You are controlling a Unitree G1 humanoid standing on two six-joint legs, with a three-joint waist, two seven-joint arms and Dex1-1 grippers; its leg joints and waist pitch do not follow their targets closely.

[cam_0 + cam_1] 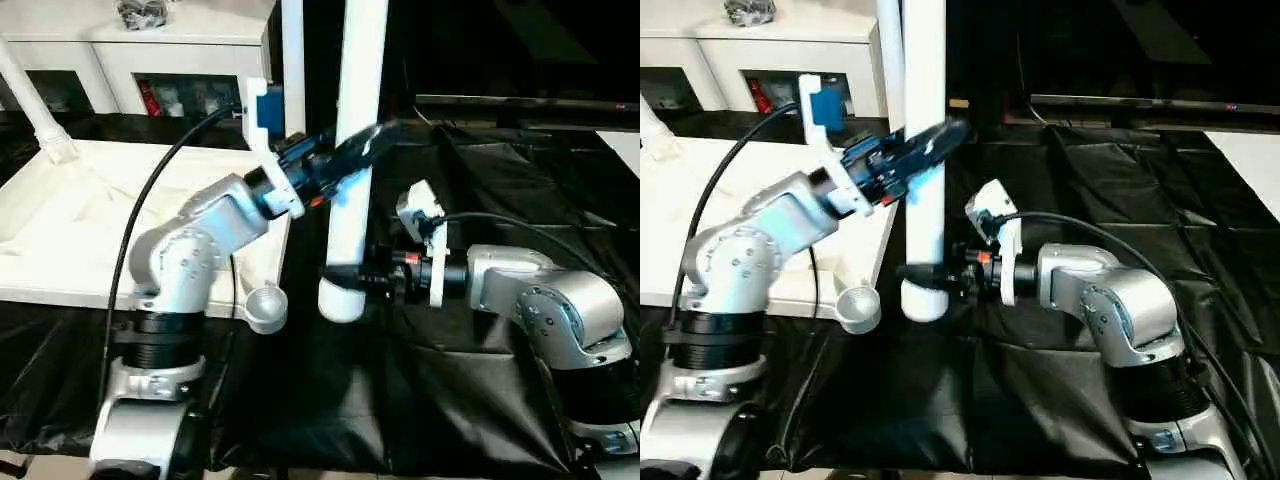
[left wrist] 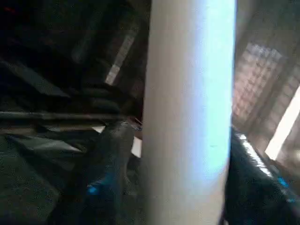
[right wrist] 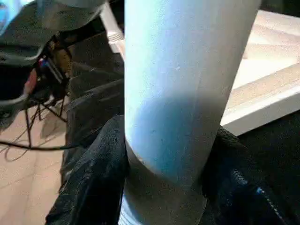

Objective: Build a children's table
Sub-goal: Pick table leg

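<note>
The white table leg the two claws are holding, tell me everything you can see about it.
The table leg is a smooth white plastic-looking tube, held upright above the black cloth, beside the white table top. Its rounded lower end hangs free, and its upper end runs out of the picture. The right claw clamps it near the bottom, fingers on either side; the left claw grips it higher up.

Leg top cut off
</note>
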